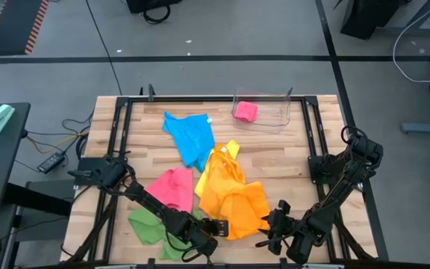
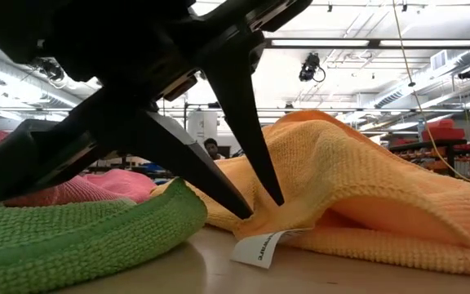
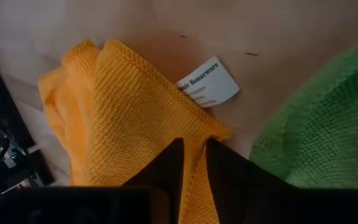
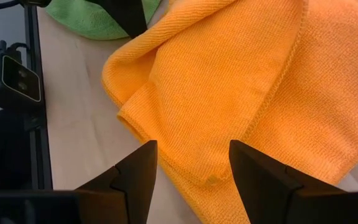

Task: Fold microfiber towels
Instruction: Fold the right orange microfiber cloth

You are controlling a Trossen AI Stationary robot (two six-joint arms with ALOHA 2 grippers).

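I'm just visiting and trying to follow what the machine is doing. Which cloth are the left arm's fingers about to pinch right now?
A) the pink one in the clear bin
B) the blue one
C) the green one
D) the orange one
D: in the left wrist view the left gripper has its two dark fingers parted around a corner of the orange towel, right by its white label, with the green towel lying beside it, ungripped.

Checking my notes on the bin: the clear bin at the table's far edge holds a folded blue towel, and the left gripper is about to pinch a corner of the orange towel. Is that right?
Not quite. The towel in the bin is pink, not blue, as the high view shows; the blue towel lies on the table. The rest holds: the left gripper is about to pinch a corner of the orange towel.
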